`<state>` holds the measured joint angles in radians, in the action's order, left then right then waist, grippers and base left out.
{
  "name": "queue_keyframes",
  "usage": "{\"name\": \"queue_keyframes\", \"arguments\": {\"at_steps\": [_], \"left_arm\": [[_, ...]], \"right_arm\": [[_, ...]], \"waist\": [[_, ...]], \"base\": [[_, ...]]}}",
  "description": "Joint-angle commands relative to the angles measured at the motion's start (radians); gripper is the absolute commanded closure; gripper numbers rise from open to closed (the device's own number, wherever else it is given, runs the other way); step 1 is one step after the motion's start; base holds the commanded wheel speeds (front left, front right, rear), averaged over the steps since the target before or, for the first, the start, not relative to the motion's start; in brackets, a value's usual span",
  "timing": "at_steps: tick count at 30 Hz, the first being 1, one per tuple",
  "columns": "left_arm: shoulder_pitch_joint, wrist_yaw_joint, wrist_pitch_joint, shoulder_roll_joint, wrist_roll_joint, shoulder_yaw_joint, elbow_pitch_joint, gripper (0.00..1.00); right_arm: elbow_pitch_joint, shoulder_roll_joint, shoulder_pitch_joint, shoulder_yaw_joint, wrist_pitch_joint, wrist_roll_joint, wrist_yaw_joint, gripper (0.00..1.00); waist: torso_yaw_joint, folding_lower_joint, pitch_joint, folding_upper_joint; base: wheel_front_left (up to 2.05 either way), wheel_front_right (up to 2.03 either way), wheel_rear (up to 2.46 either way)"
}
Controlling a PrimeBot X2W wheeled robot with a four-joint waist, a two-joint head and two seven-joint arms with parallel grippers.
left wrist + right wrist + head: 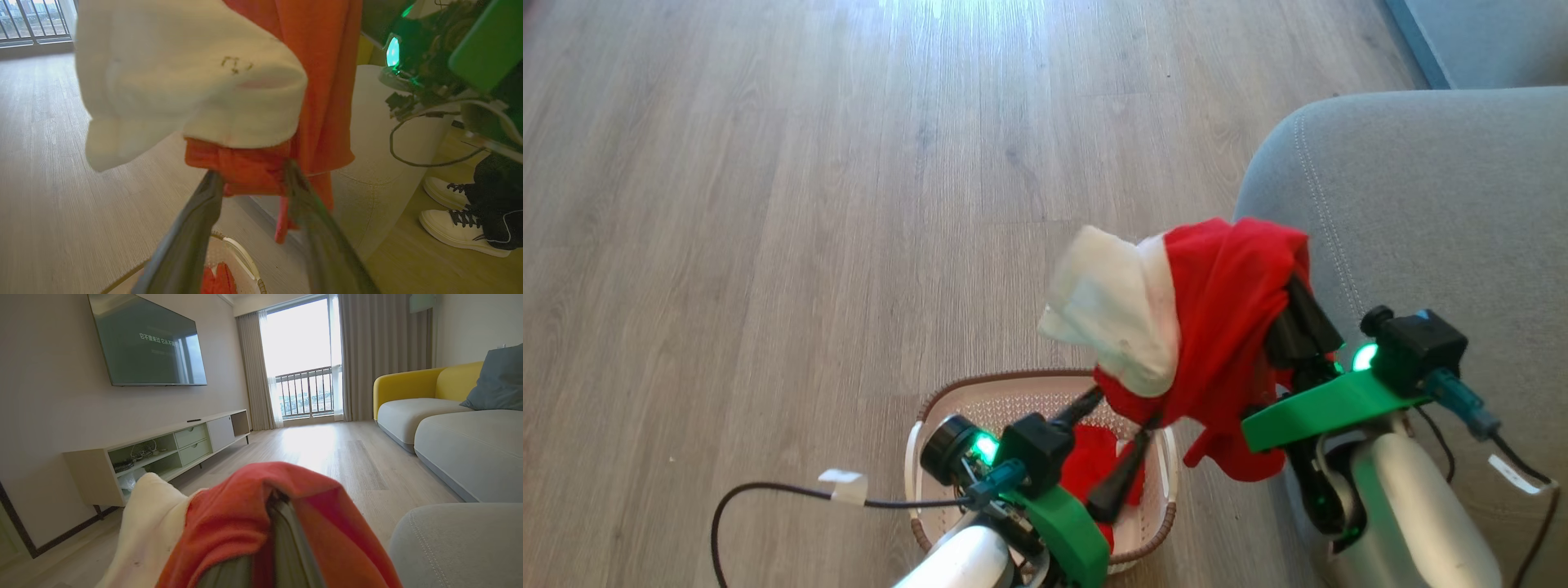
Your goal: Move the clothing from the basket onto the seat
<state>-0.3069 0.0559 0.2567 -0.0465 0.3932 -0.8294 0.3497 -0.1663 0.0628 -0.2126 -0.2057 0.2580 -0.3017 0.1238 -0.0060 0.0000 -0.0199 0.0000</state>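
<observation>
My right gripper is shut on a red garment with a white panel, holding it up in the air above the basket, beside the seat's rounded corner. The cloth drapes over its fingers. My left gripper stands open over the cream basket, its fingertips touching the hanging garment's lower red fold. A second red garment lies inside the basket under the left gripper.
The basket stands on a wooden floor, close to the grey seat's front. My left arm's black cable hangs above the floor at the lower left. A person's white shoes stand beside the seat. A TV stand lines the left wall.
</observation>
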Motion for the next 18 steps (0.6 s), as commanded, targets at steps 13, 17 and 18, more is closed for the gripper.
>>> {"name": "queue_keyframes", "arguments": {"at_steps": [13,17,18], "left_arm": [[-0.021,0.019,0.005,-0.004,-0.058,0.092,0.034,0.00],[-0.008,0.008,0.005,-0.004,-0.079,0.126,0.032,0.00],[-0.004,0.004,0.005,-0.004,-0.083,0.134,0.029,0.00]], "right_arm": [[0.064,-0.013,-0.037,0.048,0.004,0.046,0.007,1.00],[0.072,-0.013,-0.025,0.082,0.004,0.065,0.007,1.00],[0.074,-0.013,-0.022,0.090,0.004,0.070,0.007,1.00]], "waist": [[0.006,0.0000,-0.005,0.0000],[0.007,0.0000,-0.010,0.0000],[0.006,0.0000,-0.011,0.0000]], "base": [[0.00,0.00,0.00],[0.00,0.00,0.00],[0.00,0.00,0.00]]}}
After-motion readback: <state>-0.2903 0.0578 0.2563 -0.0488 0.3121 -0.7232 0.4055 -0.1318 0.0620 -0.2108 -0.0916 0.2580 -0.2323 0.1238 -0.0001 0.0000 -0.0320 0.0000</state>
